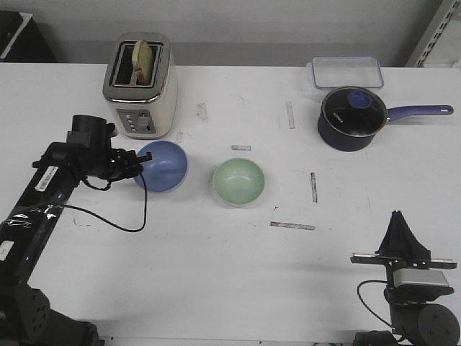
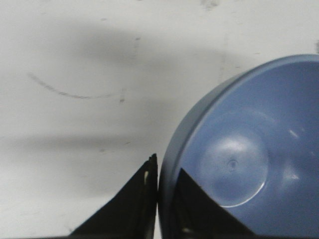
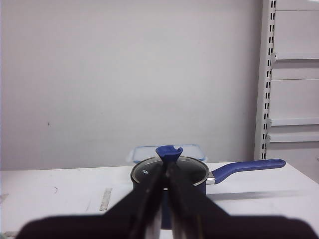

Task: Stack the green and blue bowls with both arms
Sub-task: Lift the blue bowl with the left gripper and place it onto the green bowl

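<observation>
Left gripper (image 1: 141, 164) was clamped on the blue bowl (image 1: 164, 167) rim at 9 o'clock | green bowl (image 1: 238, 181) lay near, at its 3 o'clock | right gripper (image 1: 400, 229) was held together, idle | risk: thin rim pinch was judged liable to slip or tilt when lifted.

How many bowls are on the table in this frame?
2. The blue bowl is held at its rim by the left gripper, tilted; the green bowl sits just right of it.

glossy smooth blue bowl (image 2: 244, 164) and green bowl (image 1: 238, 181); shiny metal-topped toaster (image 1: 140, 85); matt white table (image 1: 216, 274).
</observation>
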Robot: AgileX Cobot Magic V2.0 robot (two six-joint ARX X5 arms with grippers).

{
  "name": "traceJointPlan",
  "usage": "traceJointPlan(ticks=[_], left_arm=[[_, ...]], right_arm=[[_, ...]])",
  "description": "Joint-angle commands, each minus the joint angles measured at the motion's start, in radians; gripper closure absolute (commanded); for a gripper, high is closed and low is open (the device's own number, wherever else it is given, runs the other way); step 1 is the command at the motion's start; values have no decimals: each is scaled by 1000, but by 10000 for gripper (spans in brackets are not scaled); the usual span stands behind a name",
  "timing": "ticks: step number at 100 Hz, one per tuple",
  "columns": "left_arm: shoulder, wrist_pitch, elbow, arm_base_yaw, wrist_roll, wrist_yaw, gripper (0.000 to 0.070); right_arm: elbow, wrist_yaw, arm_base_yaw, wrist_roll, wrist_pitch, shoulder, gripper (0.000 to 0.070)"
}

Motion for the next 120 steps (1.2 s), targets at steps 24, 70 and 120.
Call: traceJointPlan(ticks=[24,70,120], left_arm=[[159,23,196,-229,-49,2,699],[285,183,233,-417,-66,1,698],[279,202,233,-429,-63,1,404]], right_arm=[[5,0,3,-3,11,-2,695],[5,0,3,-4,11,-2,696],[5,0,3,-4,10,-2,695]])
